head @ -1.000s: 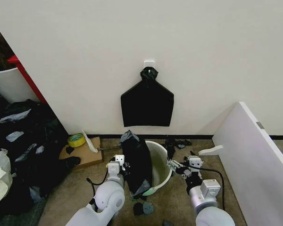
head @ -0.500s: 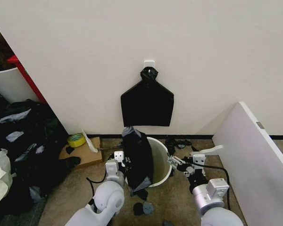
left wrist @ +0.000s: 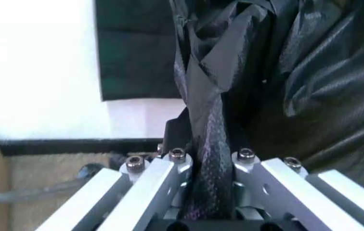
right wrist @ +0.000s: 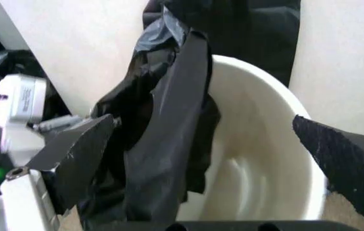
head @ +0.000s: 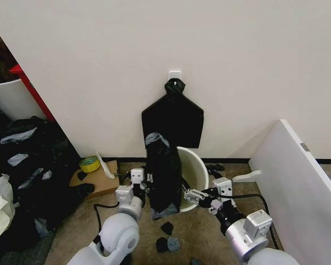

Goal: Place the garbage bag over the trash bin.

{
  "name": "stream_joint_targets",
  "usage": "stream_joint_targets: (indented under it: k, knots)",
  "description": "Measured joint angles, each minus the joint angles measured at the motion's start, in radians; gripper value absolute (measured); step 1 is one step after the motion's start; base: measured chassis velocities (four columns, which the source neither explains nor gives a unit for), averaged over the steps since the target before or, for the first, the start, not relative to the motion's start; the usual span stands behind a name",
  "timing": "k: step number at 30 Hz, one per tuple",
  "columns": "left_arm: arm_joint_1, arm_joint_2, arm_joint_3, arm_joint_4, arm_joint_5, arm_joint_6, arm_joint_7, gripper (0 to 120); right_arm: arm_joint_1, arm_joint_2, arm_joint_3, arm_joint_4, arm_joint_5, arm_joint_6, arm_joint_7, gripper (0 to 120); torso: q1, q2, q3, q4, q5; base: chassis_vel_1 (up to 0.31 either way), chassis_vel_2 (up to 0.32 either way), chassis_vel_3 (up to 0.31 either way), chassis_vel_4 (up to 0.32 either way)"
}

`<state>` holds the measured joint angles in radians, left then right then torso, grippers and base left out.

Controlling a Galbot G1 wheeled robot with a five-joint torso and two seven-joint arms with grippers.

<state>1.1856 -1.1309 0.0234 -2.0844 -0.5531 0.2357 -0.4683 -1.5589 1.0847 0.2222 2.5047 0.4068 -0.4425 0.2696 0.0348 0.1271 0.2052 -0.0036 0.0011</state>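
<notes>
Both arms have rounded, glossy light-grey shells with white box-shaped wrist modules and black cables. The left gripper (left wrist: 209, 192) has two black-padded aluminium fingers (left wrist: 153, 185) fastened with hex socket-head screws. The right gripper (right wrist: 214, 159) carries broad, matt black, tapered pads (right wrist: 345, 168).

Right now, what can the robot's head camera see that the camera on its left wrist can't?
Only the head view takes in the trash bin, the right claw open beside its rim, and a yellow tape roll on cardboard. Only the left wrist view shows up close the left claw pinching a twisted fold of plastic between its metal fingers. Both show the garbage bag and the flat black bundle hanging on the wall.
</notes>
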Motion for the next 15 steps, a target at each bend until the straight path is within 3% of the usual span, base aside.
stream_joint_targets:
  k: [15]
  knots:
    - [0.057, -0.004, -0.01, -0.016, 0.12, 0.004, 0.019, 4, 0.189, -0.025, -0.096, -0.031, -0.07, -0.061, -0.023, 100, 0.0, 0.0, 0.0, 0.0004, -0.0004, 0.0, 0.0, 0.0, 0.0]
